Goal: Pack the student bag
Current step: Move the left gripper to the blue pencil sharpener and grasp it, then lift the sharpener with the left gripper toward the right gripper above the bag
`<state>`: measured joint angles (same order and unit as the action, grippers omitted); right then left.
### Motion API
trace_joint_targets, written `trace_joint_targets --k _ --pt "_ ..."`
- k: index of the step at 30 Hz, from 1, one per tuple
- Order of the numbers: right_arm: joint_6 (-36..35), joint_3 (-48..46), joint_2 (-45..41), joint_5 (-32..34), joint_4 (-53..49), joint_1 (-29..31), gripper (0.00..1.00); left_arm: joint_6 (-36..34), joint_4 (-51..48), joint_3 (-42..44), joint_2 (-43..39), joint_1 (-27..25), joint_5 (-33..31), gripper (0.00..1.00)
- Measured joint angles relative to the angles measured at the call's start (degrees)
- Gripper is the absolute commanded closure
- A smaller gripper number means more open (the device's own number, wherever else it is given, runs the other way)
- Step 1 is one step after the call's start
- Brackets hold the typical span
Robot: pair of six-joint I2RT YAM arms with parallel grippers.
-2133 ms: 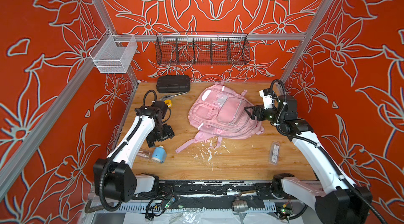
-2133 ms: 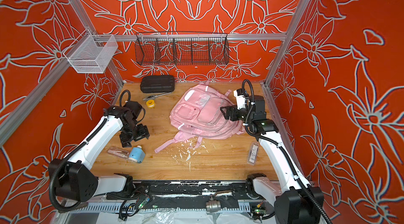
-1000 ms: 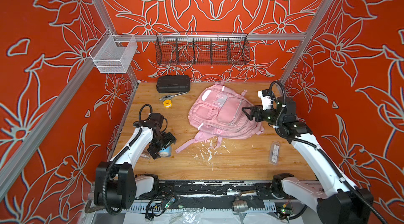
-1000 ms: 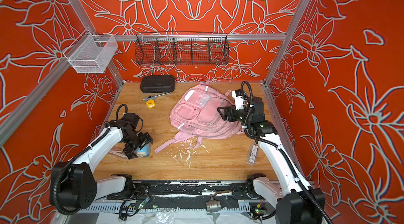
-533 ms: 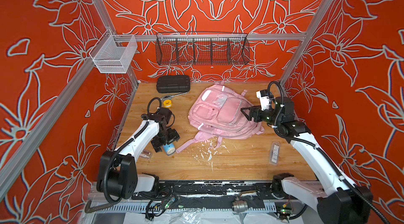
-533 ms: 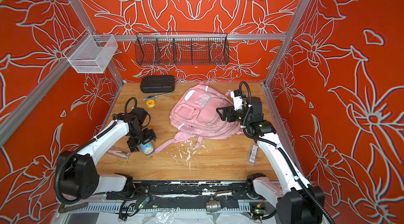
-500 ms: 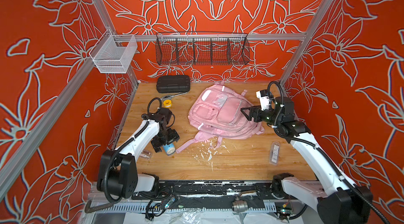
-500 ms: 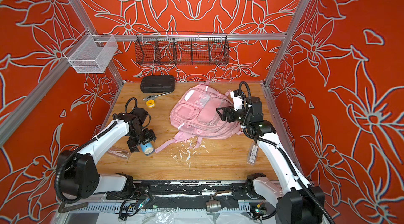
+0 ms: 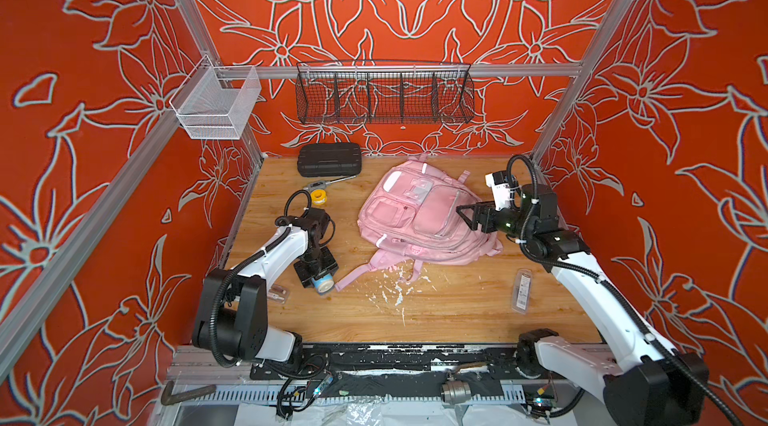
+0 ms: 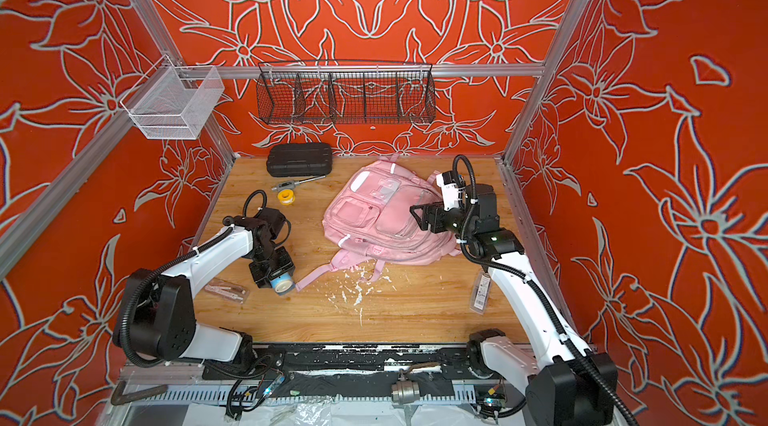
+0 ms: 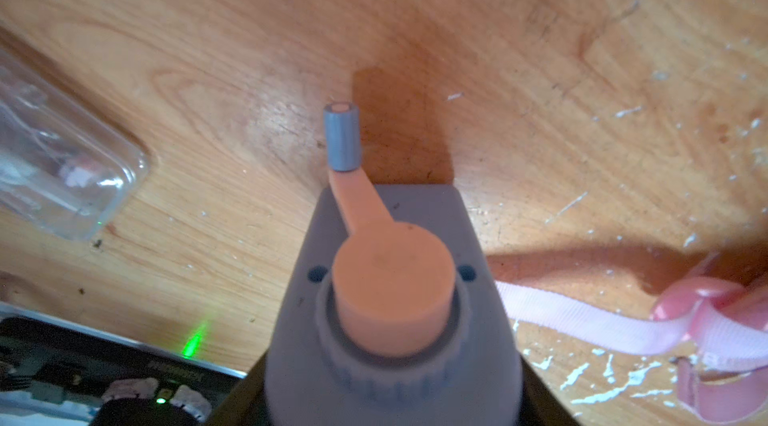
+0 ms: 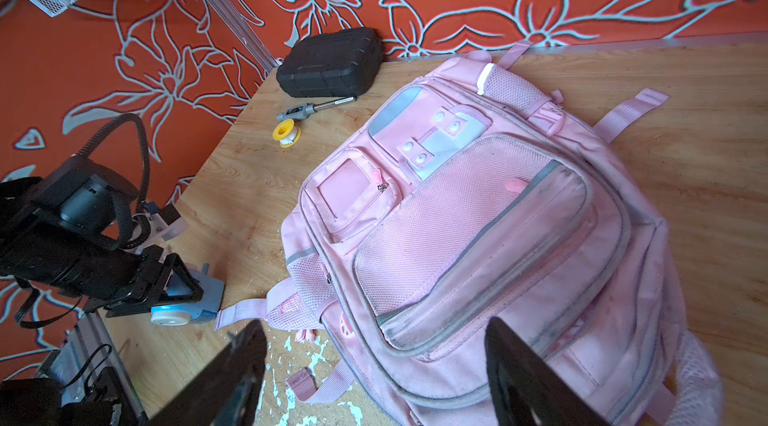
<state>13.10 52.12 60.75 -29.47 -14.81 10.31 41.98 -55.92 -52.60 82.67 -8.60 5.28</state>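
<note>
The student bag, pale pink with zipped front pockets, lies flat at the back middle of the wooden table. My right gripper hovers open over the bag's right side, its jaws wide apart with nothing between them. Near the table's left front, my left gripper points down, closing around a blue-grey pencil sharpener with an orange crank. The sharpener rests on the table beside a loose pink strap.
A black ribbed case, a grey tool and a yellow tape roll lie at the back left. Clear plastic packs lie at the left front and right front. White flakes dot the middle. Wire baskets hang on the walls.
My left gripper came down over the sharpener and its jaws narrowed around it; the sharpener shifted slightly toward the bag. My right gripper eased a little leftward over the bag.
</note>
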Motion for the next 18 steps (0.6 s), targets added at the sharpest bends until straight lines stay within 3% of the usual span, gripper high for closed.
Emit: trace_joint_targets --k 6,13,18 --pt "-0.7 0.0 0.0 -0.8 0.0 0.4 0.18 -2.2 -0.6 -1.2 -2.8 0.0 2.3 0.69" --pt "-5.7 -0.1 0.2 -2.6 1.6 6.0 0.20 -4.8 -0.3 -13.2 -6.6 -0.9 10.5 0.69" --pt "-13.8 -2.5 0.2 -1.2 6.5 13.1 0.22 -0.8 5.5 -21.5 -4.2 -2.3 18.6 0.69"
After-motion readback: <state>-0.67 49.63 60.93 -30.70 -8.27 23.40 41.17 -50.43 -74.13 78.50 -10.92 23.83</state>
